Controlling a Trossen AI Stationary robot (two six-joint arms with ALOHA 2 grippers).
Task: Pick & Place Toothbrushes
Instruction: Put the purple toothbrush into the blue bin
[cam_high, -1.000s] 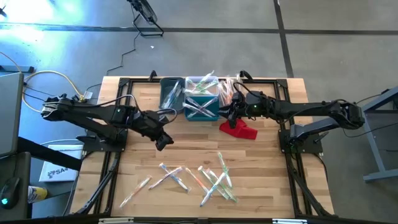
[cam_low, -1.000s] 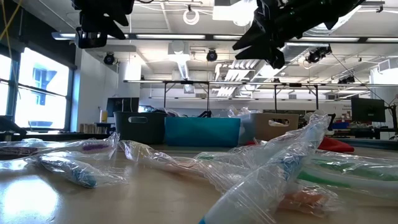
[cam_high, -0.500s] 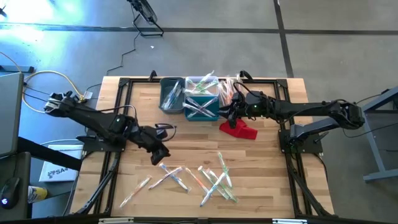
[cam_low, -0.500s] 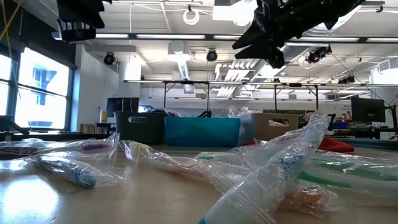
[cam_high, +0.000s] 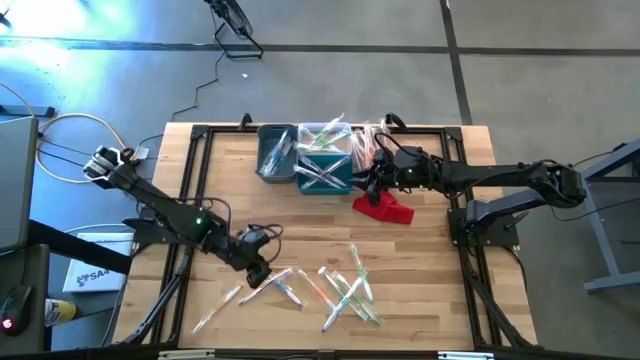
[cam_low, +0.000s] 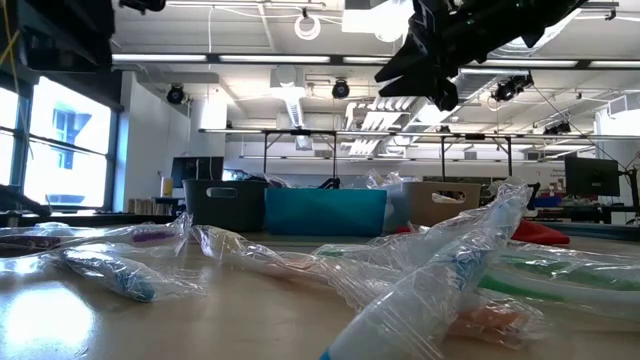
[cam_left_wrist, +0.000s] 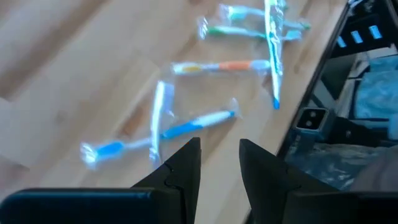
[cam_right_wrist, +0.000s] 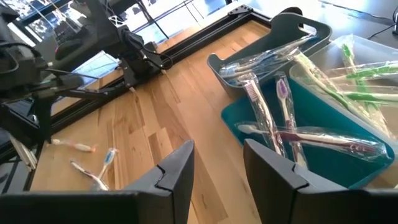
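Tabletop (cam_high: 210, 300), high view: my left end effector (cam_high: 258, 277) hangs low at about 7 o'clock from centre, over the near end of the loose toothbrushes (cam_high: 340, 290), which lie scattered along the 6 o'clock edge. Its fingers stand a little apart, nothing between them. My right end effector (cam_high: 372, 183) waits near 1 o'clock beside the teal bin (cam_high: 325, 178) and above the red cloth (cam_high: 385, 209), fingers apart, empty.

Step in hand, as I judge it: pick one brush. Best to choose a blue-handled toothbrush (cam_left_wrist: 193, 123) lying clear of the crossed ones, straddle the handle crosswise, and close on the handle, not on loose wrapper.

Left wrist view shows a blue brush just ahead of my fingers, crossed by another; high view does not separate it. Right wrist view shows brushes already in the teal bin and grey bin (cam_right_wrist: 280, 31). Low view gives only wrappers up close.
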